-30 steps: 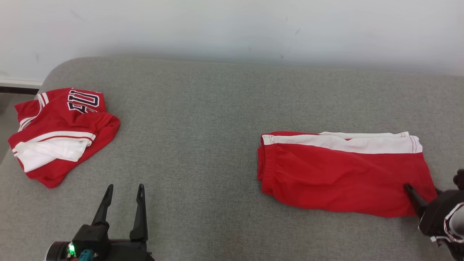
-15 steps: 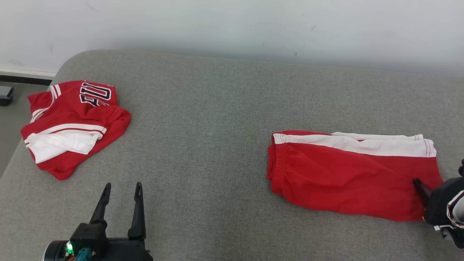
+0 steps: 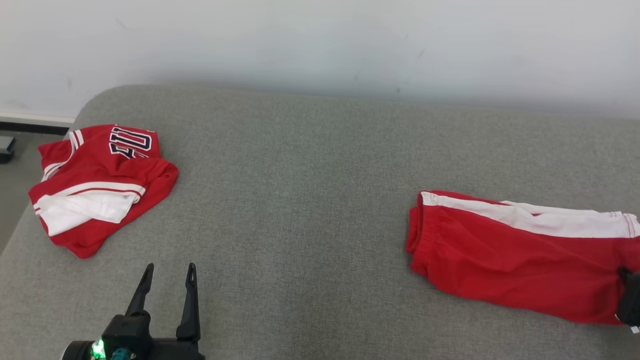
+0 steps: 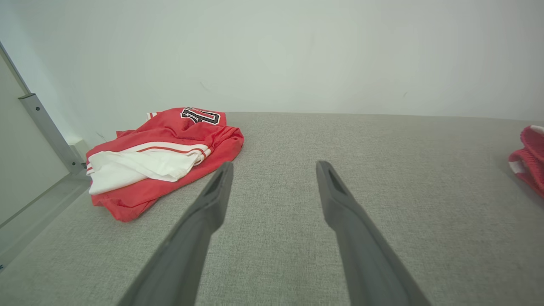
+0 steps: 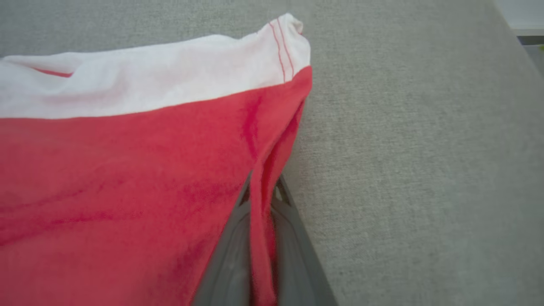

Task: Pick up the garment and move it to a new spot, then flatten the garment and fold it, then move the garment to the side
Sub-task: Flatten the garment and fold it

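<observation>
Folded red shorts [image 3: 515, 265] with a white side stripe lie at the right of the grey couch surface [image 3: 300, 200]; the right wrist view shows the shorts [image 5: 127, 170] close up. My right gripper [image 5: 261, 187] is shut on the shorts' near right edge, red cloth pinched between both fingers; in the head view the right gripper [image 3: 629, 292] is a dark shape at the frame's right edge. My left gripper [image 3: 167, 272] stands open over bare cushion at the lower left, and the left gripper [image 4: 274, 168] holds nothing in its own view.
A crumpled red and white jersey [image 3: 97, 187] with dark lettering lies at the cushion's far left; the jersey [image 4: 161, 157] also shows ahead-left of my left fingers. A pale wall [image 3: 320, 45] runs behind the couch. Floor [image 3: 7, 170] drops off past the left edge.
The shorts have slid to the right across the cushion, dragged by my right gripper, which has moved toward the frame's right edge. The head camera shifted slightly. The left gripper stayed put.
</observation>
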Controlling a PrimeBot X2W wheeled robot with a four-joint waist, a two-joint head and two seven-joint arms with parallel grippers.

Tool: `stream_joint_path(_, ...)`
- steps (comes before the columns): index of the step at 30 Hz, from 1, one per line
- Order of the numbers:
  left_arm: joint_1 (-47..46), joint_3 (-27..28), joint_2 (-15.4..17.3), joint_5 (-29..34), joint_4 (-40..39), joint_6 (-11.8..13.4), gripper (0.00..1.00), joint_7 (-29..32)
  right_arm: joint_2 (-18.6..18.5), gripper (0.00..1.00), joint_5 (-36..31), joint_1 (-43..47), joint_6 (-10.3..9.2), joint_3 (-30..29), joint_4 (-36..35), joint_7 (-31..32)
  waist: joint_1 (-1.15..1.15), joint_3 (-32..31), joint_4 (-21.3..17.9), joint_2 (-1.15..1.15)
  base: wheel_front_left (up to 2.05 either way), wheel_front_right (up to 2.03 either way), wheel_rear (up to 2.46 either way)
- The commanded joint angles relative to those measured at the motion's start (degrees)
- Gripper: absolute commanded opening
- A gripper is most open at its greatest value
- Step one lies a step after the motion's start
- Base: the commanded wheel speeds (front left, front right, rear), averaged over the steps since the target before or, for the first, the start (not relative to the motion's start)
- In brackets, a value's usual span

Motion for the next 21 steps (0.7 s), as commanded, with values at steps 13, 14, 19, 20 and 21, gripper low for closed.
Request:
stream_joint_path(13,4.97,1.07,1.11,0.23,0.85,-0.18,1.0,-0.19,0.42,0.0,-1.09,2.16,-0.12,1.73,-11.22,-1.6,0.0,-6.54,-3.63,-0.01,0.0,0.0,0.0)
stream_joint_path(14,5.03,1.02,1.07,0.19,0.85,-0.24,1.0,-0.19,0.73,0.0,-0.71,2.28,-0.12,1.58,-12.68,-1.41,0.0,-6.57,-3.77,-0.01,0.0,0.0,0.0)
stream_joint_path(19,4.61,0.68,0.85,0.22,1.12,-0.32,1.0,-0.19,2.43,0.0,-1.39,1.67,-0.12,1.98,-19.39,0.23,0.0,-6.6,-3.98,-0.01,0.0,0.0,0.0)
stream_joint_path(20,4.44,0.52,0.77,0.29,1.18,-0.29,1.0,-0.19,2.98,0.0,-1.53,1.31,-0.12,1.93,-20.4,0.56,0.0,-6.63,-3.91,-0.01,0.0,0.0,0.0)
stream_joint_path(21,4.28,0.33,0.69,0.39,1.27,-0.29,1.0,-0.19,3.59,0.0,-1.91,1.05,-0.12,1.93,-21.23,0.94,0.0,-6.67,-3.74,-0.01,0.0,0.0,0.0)
